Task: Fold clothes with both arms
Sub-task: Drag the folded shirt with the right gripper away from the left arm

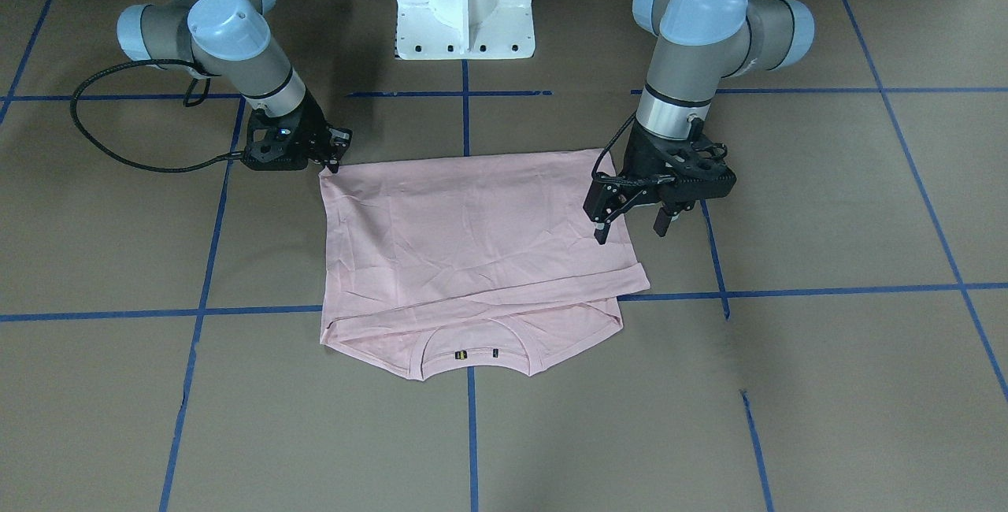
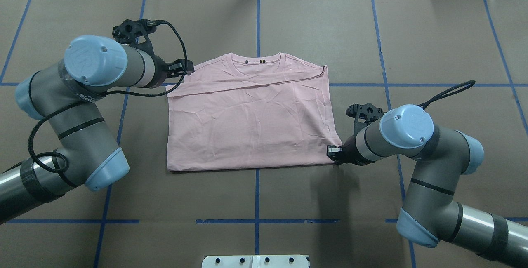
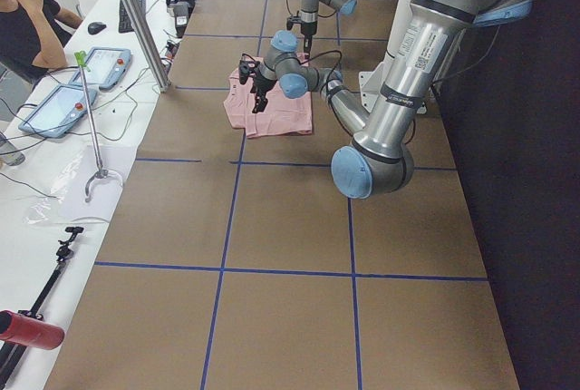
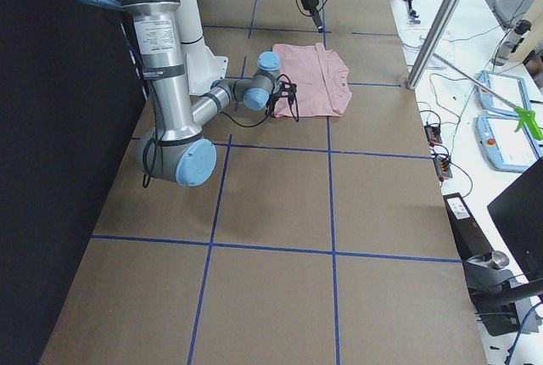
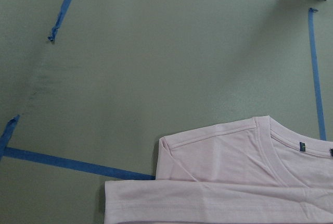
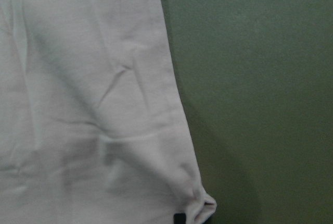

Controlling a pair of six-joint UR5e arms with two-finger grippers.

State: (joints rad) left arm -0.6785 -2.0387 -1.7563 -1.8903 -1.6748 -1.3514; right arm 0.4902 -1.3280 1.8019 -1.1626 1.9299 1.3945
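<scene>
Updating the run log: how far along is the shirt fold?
Done: the T-shirt lies folded in half, hem up near the collar, no sleeve sticking out. In hand: the right gripper is at its puckered robot-side corner, grip unclear; the left gripper hovers open over the other side. Left: probably another fold across.

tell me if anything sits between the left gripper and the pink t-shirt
Nothing visible does. The left gripper hangs open over the pink T-shirt, at its side edge by the folded-in sleeve, with only air between them. Next to that edge there is only the bare brown table and its blue tape lines.
</scene>
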